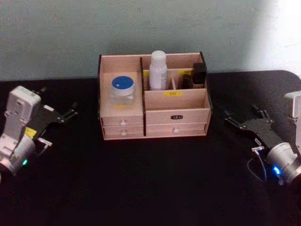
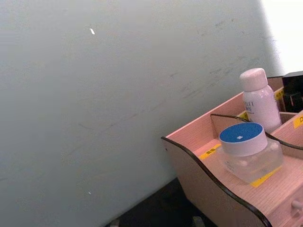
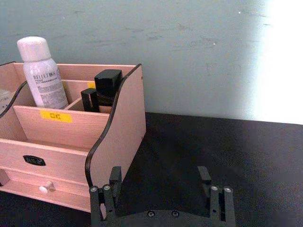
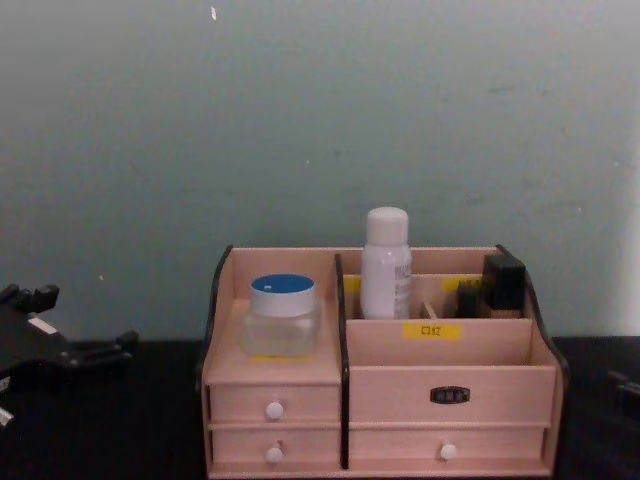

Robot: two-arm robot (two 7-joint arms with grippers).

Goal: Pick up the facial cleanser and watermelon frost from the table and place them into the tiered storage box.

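I see the light wooden tiered storage box (image 1: 155, 101) with dark edges and white-knobbed drawers on the black worktop (image 1: 150, 183). The tall white facial cleanser bottle (image 1: 158, 70), its label too blurred for me to read reliably, stands upright in a rear compartment. The squat clear watermelon frost jar (image 1: 123, 92) with its blue lid sits on the left tier. My left tool (image 1: 66, 115) rests spread left of the box; my right tool (image 1: 244, 120) rests spread on its right, both well apart from it
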